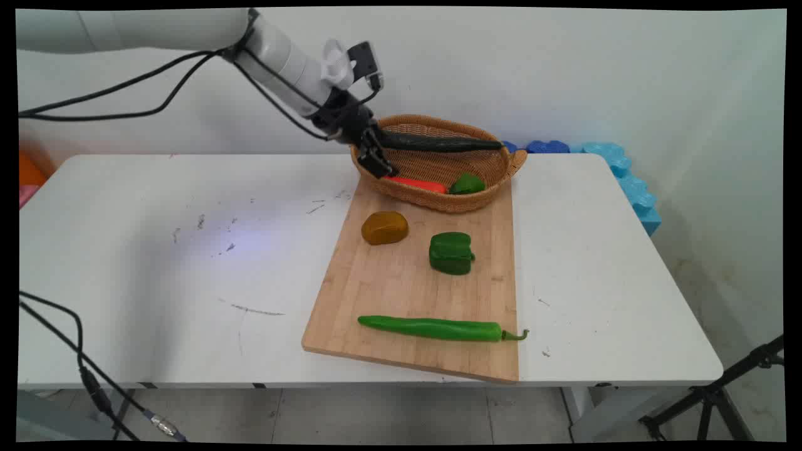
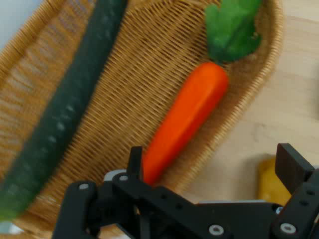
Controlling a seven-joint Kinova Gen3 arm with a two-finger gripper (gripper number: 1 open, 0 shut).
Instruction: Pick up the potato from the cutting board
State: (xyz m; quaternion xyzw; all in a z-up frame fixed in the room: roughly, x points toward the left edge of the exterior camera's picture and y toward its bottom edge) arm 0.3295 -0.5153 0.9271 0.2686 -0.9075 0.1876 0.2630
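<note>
My gripper (image 1: 376, 160) hangs open over the left end of a wicker basket (image 1: 438, 120), with nothing between its fingers. In the basket lie a dark green cucumber (image 1: 442, 143) and an orange carrot (image 1: 416, 183) with a green leafy top (image 1: 467, 183). In the hand view the gripper (image 2: 212, 155) stands over the basket's rim, and its left finger (image 2: 134, 160) is close to the carrot's (image 2: 185, 123) pointed end. The cucumber (image 2: 65, 114) runs along the far side of the basket (image 2: 149, 64).
The basket sits at the back of a wooden cutting board (image 1: 401, 294). On the board lie a yellow-brown potato (image 1: 384, 227), a green bell pepper (image 1: 451, 252) and a long green chili (image 1: 438, 328). Blue foam blocks (image 1: 620, 169) line the table's back right.
</note>
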